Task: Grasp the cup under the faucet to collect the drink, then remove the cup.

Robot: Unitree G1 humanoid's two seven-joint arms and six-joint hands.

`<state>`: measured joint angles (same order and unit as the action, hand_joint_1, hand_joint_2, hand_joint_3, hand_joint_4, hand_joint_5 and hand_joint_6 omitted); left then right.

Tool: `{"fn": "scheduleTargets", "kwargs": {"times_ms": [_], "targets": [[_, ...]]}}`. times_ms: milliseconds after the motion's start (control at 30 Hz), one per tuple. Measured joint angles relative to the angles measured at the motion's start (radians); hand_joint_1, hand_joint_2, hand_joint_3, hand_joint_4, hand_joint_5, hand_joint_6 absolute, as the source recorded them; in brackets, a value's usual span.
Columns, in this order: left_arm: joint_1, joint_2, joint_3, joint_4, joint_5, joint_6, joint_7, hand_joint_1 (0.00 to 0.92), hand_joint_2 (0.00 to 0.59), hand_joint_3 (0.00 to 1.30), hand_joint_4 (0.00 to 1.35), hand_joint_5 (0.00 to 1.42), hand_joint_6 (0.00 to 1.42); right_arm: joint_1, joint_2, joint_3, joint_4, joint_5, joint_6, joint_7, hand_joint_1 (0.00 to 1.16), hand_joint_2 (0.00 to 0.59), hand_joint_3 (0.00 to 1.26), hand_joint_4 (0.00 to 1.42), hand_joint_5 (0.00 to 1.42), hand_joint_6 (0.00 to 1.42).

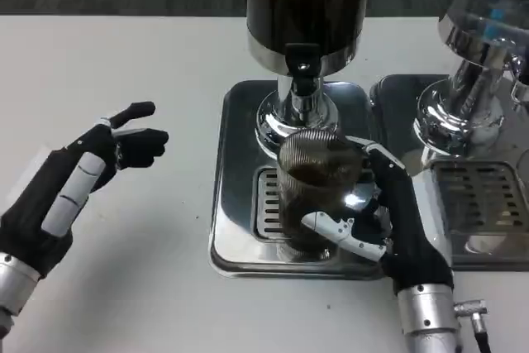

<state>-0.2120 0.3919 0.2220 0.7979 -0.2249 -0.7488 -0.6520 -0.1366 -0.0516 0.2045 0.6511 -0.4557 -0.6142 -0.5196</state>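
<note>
We see the right hand (388, 225) wrapped around the cup (318, 192) just below the faucet (302, 80), left hand (78, 183) empty, fingers spread; a tilted lift could spill the dark drink.

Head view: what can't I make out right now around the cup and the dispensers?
- Cup: its base and right side are hidden by the right hand; the ribbed glass blurs the drink level.
- Faucet: whether drink is flowing cannot be told.
- Dark dispenser: its top is cut off by the upper edge.
- Second dispenser: cut off by the right edge.
- Left hand: its forearm runs out of the bottom-left corner.
</note>
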Motion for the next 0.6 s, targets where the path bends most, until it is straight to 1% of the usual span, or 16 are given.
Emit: {"fn": "scheduleTargets", "kwargs": {"times_ms": [300,433,600], "targets": [[-0.019,0.000,-0.012,0.018,0.009,-0.015,0.000,0.000,0.168,0.22,0.33,0.32,0.33,0.040,-0.001,-0.012,-0.073,0.000,-0.010,-0.015,0.77,0.205,0.64,0.78,0.93,1.25],[-0.020,0.000,-0.015,0.026,0.026,-0.024,0.001,0.000,0.168,0.22,0.33,0.31,0.33,0.054,-0.002,-0.017,-0.098,-0.014,-0.010,-0.019,0.78,0.204,0.64,0.78,0.94,1.25],[-0.020,0.001,-0.028,0.034,0.043,-0.044,0.003,0.000,0.169,0.22,0.32,0.30,0.33,0.081,-0.004,-0.023,-0.151,-0.022,-0.010,-0.019,0.78,0.205,0.64,0.78,0.94,1.25]]}}
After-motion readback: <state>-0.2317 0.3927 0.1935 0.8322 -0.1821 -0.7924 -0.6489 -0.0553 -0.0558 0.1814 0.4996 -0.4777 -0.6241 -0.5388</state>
